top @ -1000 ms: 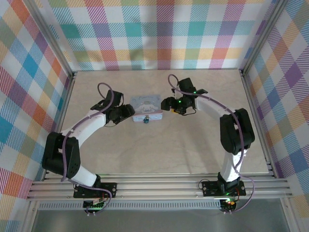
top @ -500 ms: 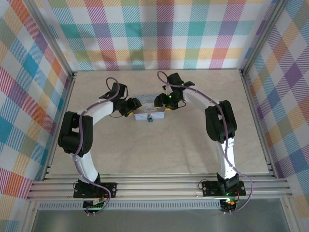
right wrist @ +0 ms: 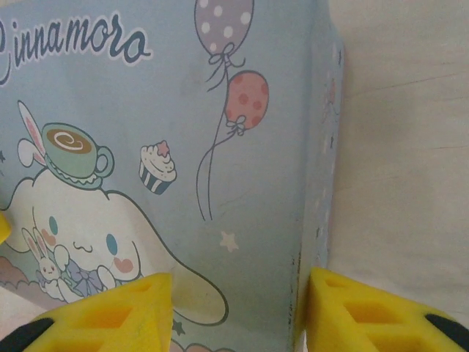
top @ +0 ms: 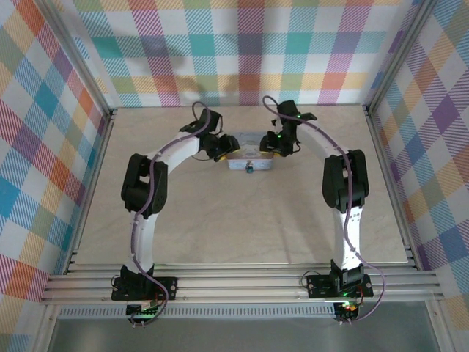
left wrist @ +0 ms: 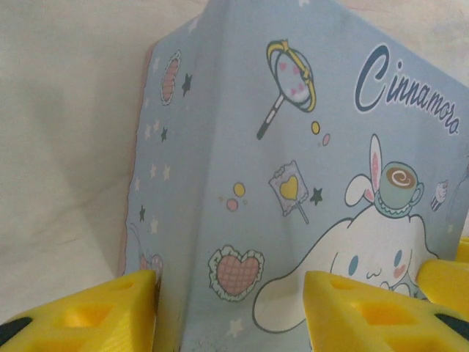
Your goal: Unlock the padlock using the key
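Observation:
The padlock [top: 249, 169] is a tiny dark speck hanging at the front edge of the pale blue cartoon tin [top: 249, 157]. I cannot make out the key. My left gripper [top: 224, 150] is at the tin's left end. Its yellow fingers [left wrist: 110, 312] stand apart across that end's edge, one beside the side wall, one over the lid [left wrist: 293, 147]. My right gripper [top: 273, 146] mirrors this at the right end. It is open [right wrist: 240, 315], one finger outside the wall and one over the lid [right wrist: 146, 110].
The tin sits on the beige tabletop [top: 242, 220], toward the back. Plaid walls and metal frame rails [top: 102, 147] close in the sides and rear. In the left wrist view a yellow fingertip [left wrist: 447, 282] of the other gripper shows at the right.
Both arms have swung toward the back. The tin has shifted right and away between them. Both pairs of jaws have narrowed over the tin's ends.

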Controlling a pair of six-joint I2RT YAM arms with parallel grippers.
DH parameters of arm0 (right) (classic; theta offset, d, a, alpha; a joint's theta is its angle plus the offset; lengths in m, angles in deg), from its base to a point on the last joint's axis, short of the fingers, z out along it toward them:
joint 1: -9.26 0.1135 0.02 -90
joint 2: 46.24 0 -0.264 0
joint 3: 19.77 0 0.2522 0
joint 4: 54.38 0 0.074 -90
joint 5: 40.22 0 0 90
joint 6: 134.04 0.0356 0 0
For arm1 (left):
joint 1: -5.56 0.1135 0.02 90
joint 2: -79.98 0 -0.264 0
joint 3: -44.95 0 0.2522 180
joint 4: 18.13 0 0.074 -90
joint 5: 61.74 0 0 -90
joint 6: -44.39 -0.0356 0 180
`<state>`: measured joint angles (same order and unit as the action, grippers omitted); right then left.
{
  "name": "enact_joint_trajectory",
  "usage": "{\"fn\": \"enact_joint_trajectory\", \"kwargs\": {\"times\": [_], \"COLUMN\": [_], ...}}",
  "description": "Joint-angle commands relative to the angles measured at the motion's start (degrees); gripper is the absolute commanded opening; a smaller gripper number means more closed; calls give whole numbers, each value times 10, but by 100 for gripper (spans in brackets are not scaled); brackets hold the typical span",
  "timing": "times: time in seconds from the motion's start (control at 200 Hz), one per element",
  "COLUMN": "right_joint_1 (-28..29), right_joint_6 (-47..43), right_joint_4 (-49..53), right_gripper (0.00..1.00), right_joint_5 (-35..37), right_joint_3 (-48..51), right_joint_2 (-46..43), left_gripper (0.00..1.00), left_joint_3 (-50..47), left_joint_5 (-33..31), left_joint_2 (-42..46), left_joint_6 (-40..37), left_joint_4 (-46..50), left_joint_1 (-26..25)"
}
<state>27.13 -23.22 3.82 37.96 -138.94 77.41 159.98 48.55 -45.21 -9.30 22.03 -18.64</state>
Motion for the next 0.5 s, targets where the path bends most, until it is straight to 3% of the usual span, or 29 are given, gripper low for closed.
{"fn": "enact_joint_trajectory", "kwargs": {"times": [0.0,0.205,0.495], "right_joint_1": [3,-33,-57], "right_joint_6": [-29,-42,-54], "right_joint_4": [29,79,98], "right_gripper": [47,48,53], "right_joint_5": [-27,-25,10], "right_joint_3": [-38,-93,-69], "right_joint_2": [-17,8,-27], "left_gripper": [53,53,55], "left_joint_3": [61,96,138], "left_joint_5": [63,50,45], "left_joint_2": [-20,-56,-89], "left_joint_6": [21,52,39], "left_joint_4": [-15,-36,-13], "left_joint_1": [-52,-71,-79]}}
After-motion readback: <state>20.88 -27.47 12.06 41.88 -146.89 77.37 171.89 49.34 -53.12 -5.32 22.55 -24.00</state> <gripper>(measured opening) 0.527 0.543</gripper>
